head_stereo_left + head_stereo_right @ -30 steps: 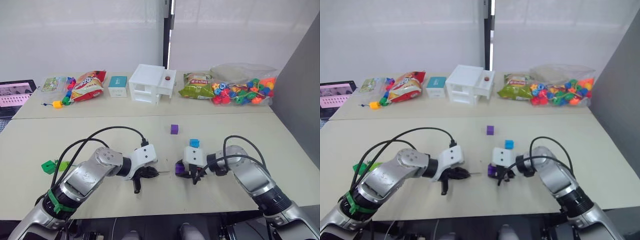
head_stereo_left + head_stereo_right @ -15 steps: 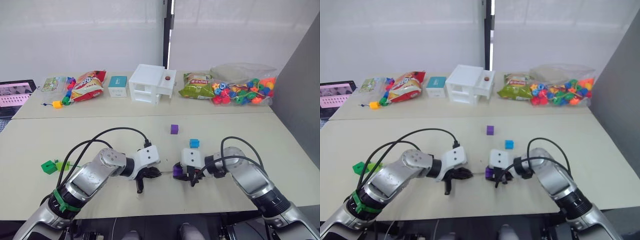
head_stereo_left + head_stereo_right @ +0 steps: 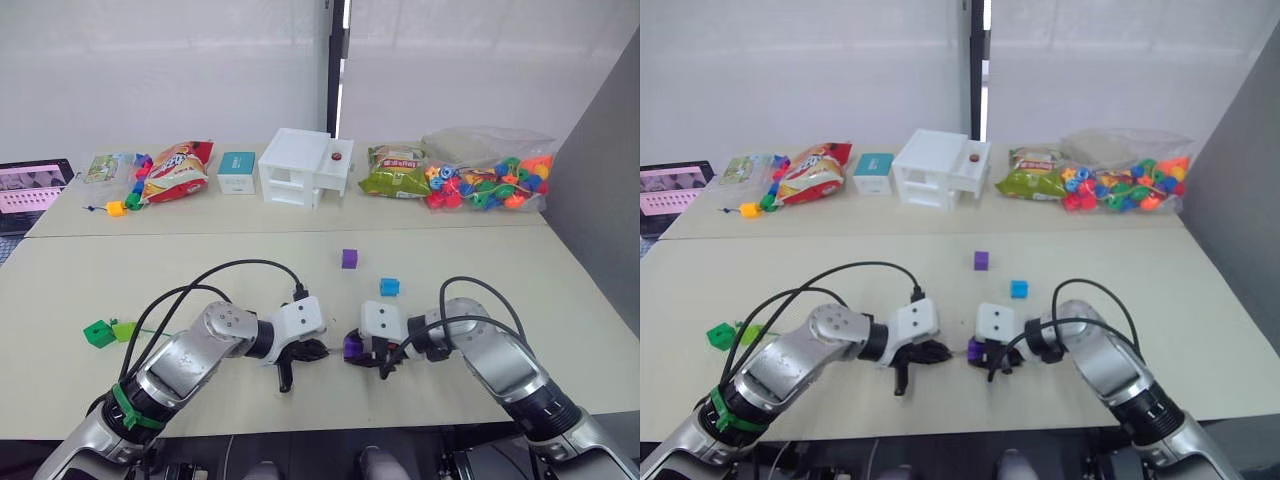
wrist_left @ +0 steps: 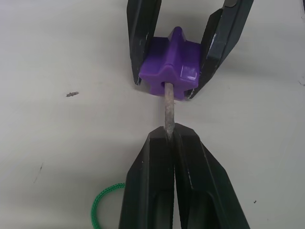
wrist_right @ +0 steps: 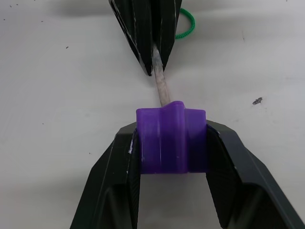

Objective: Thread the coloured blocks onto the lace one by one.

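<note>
Left end effector (image 4: 167, 138): fingers fully closed, pinching the stiff pale tip of the lace (image 4: 168, 107). Tip sticks out past the fingertips and enters the hole in the purple block (image 4: 172, 61) directly ahead of it. Green cord of the lace loops on the desk (image 4: 62, 57) just behind and beside the left fingers.

Right end effector (image 5: 172, 138): fingers part-way open, clamped on either side of that purple block, holding it just above the desk. It faces the left end effector head-on, tips nearly meeting, with the lace tip bridging the gap.

Other blocks:
- blue block (image 3: 389, 287) near the right end effector, just beyond it on the desk
- second purple block (image 3: 348, 258) farther beyond, well apart from both end effectors
- dark green block (image 3: 97, 333) and light green block (image 3: 124, 330) touching or nearly so, well off to the outer side of the left arm

Can't tell how deep the tip sits inside the block.
</note>
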Tool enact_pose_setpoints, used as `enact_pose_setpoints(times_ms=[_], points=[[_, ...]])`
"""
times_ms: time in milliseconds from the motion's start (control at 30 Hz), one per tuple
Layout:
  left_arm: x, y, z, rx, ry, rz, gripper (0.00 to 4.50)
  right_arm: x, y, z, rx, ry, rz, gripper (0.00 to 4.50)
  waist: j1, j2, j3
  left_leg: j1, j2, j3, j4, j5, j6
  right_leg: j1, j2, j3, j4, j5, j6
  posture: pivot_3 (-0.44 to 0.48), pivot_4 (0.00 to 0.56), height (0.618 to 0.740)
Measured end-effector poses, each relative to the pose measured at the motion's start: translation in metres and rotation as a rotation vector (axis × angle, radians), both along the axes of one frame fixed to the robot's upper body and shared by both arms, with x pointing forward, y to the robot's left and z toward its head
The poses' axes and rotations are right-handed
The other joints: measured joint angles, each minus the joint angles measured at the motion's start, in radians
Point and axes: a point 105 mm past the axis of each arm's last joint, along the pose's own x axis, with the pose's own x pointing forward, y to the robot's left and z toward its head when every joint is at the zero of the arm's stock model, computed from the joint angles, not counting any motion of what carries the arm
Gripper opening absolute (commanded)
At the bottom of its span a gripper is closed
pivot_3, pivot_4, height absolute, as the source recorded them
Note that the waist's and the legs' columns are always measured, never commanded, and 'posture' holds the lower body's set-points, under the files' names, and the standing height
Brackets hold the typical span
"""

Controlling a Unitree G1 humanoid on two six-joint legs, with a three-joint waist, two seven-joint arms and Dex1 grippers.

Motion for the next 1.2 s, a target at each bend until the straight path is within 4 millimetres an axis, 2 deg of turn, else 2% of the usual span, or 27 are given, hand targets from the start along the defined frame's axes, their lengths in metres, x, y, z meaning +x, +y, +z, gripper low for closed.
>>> enact_pose_setpoints(times_ms=[367, 600, 733, 900, 1033, 1100, 1200], points=[[0.002, -0.017, -0.006, -0.040, -0.014, -0.054, 0.00, -0.003, 0.004, 0.000, 0.003, 0.016, -0.009, 1.36, 0.000, 0.000, 0.000, 0.000, 0.000, 0.000, 0.000, 0.000, 0.000, 0.000, 0.000, 0.000, 0.000, 0.000, 0.000, 0.000, 0.150, 0.740], [0.005, -0.021, -0.009, -0.101, 0.005, -0.047, 0.00, -0.004, 0.004, 0.000, 0.001, 0.023, -0.027, 1.36, 0.007, 0.000, 0.000, 0.000, 0.000, 0.000, 0.001, 0.000, 0.000, 0.001, -0.001, 0.000, -0.001, 0.000, 0.000, 0.000, 0.150, 0.740], [0.009, -0.016, -0.012, -0.155, 0.017, -0.022, 1.33, -0.004, 0.005, 0.000, 0.008, 0.017, -0.032, 1.36, 0.007, 0.000, 0.000, 0.000, 0.000, 0.000, 0.001, 0.000, 0.000, 0.001, 0.000, 0.000, 0.000, 0.000, 0.000, 0.000, 0.150, 0.740], [0.011, -0.004, -0.002, -0.180, -0.008, -0.030, 2.96, -0.005, 0.006, 0.000, 0.008, 0.010, -0.035, 1.36, 0.002, 0.000, 0.000, 0.000, 0.000, 0.000, 0.001, 0.000, 0.000, 0.000, 0.000, 0.000, 0.000, 0.000, 0.000, 0.000, 0.150, 0.740], [0.002, 0.014, 0.008, -0.184, -0.021, -0.076, 2.98, -0.007, 0.008, -0.001, 0.014, 0.011, -0.030, 1.36, -0.003, 0.000, 0.000, 0.000, 0.000, 0.000, 0.000, 0.000, 0.000, 0.000, 0.000, 0.000, 0.000, 0.000, 0.000, 0.000, 0.150, 0.740], [0.002, 0.025, 0.004, -0.159, -0.021, -0.066, 2.98, -0.007, 0.006, -0.001, 0.011, 0.012, -0.031, 1.36, -0.001, 0.000, 0.000, 0.000, 0.000, 0.000, 0.000, 0.000, 0.000, 0.000, 0.000, 0.000, 0.000, 0.000, 0.000, 0.000, 0.150, 0.740], [0.003, 0.030, -0.005, -0.142, -0.034, -0.061, 2.98, -0.007, 0.005, -0.001, 0.007, 0.012, -0.032, 1.36, 0.001, 0.000, 0.000, 0.000, 0.000, 0.000, 0.000, 0.000, 0.000, 0.001, 0.000, 0.000, -0.001, 0.000, 0.000, 0.000, 0.150, 0.740]])
